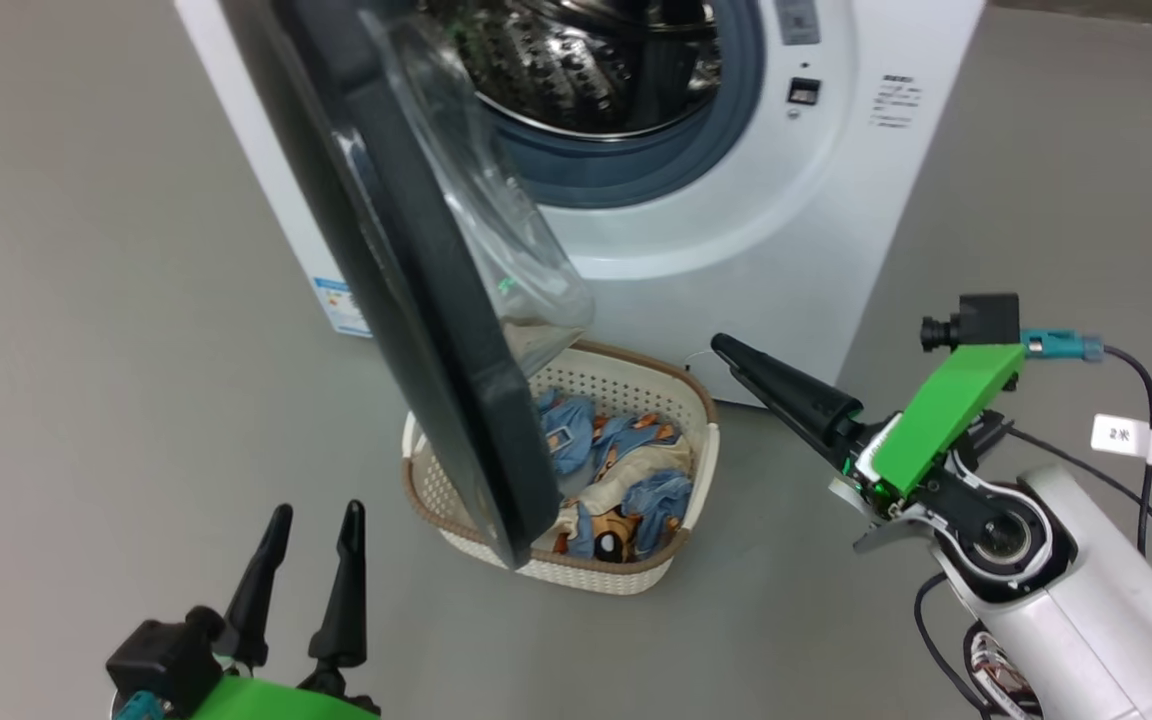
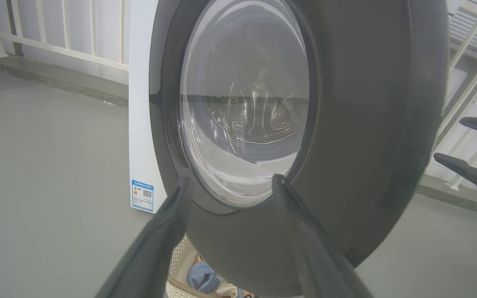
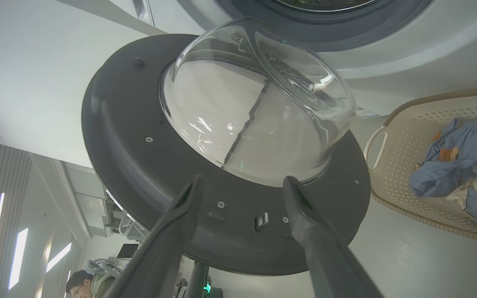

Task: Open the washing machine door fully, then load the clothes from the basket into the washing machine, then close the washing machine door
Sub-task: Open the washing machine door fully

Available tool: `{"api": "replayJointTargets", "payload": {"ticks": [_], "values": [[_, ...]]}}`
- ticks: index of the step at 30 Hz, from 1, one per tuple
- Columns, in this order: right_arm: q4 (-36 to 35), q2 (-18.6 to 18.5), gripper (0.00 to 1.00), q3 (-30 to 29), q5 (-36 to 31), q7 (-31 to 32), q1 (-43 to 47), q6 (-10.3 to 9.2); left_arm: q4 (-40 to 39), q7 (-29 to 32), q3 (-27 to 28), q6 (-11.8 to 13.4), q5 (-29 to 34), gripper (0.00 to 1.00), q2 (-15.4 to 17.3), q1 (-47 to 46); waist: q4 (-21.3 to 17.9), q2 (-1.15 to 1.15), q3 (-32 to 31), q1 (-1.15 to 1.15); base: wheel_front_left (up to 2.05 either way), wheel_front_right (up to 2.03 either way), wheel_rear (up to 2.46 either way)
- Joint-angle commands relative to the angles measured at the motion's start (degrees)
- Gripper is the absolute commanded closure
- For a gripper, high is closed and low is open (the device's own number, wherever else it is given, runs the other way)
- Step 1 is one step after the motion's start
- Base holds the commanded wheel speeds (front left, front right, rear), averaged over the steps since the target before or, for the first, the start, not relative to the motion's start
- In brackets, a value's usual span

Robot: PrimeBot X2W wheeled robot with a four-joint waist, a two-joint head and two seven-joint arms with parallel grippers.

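The washing machine (image 1: 786, 220) stands at the top with its steel drum (image 1: 586, 60) exposed. The washing machine door (image 1: 416, 300) is swung out about halfway and seen edge-on, its glass bowl facing right. Below its lower edge sits the basket (image 1: 681, 395), holding blue and cream clothes (image 1: 626, 480). My left gripper (image 1: 317, 508) is open, left of the door, facing the door's outer face (image 2: 367, 124). My right gripper (image 1: 726, 348) hangs right of the basket. Its fingers stand apart and open (image 3: 243, 179), pointing at the door's inner face (image 3: 139, 165) without touching it.
Grey floor surrounds the machine and the basket. A blue label sticker (image 2: 142, 195) is on the machine's side. A white railing (image 2: 56, 45) runs behind. A person (image 3: 79, 283) shows low in the right wrist view, past the door.
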Motion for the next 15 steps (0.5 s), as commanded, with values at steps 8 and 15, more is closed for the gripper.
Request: {"api": "replayJointTargets", "payload": {"ticks": [8, 15], "values": [[-2.47, -2.48, 0.0, 3.2, -2.52, -7.33, 5.99, 0.33, -1.08, -0.36, 3.46, 0.03, -0.35, 0.0, 1.96, 1.71, -6.0, 0.0, -3.56, 0.0, 0.0, 0.0, 0.0], [-2.83, -3.98, 0.0, 5.09, -3.63, -15.9, 9.75, 0.33, -1.24, -0.36, 5.1, 0.03, -0.06, 0.0, 2.18, 3.25, -9.56, 0.0, -4.88, 0.0, 0.0, 0.0, 0.0]]}}
